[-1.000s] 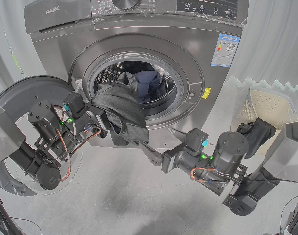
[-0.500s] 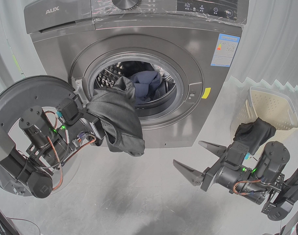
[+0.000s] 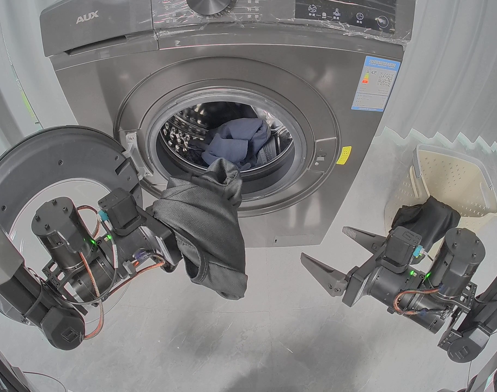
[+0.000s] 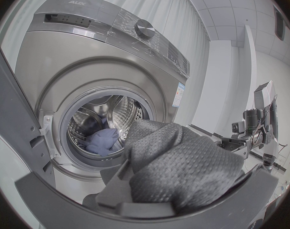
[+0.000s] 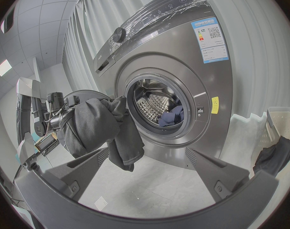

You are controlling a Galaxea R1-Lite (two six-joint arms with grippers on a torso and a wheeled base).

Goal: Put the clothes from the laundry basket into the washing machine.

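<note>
Grey mesh garment [image 3: 210,230] hangs clamped in the left claw [image 3: 164,238], right below the washing machine [image 3: 325,83] opening, not inside. Blue clothes [image 3: 235,142] sit in the drum [image 3: 177,132]. Over on the other side, the right claw [image 3: 323,244] is spread wide over the floor [image 3: 270,328], near the laundry basket [image 3: 455,175] with a black garment [image 3: 425,221] over its rim.

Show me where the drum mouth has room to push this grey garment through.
Free: left and top of the steel drum, between the grey door seal and the blue clothes piled centre-right. Crowded: the lower lip, fronted by the dark grey mesh garment.
</note>
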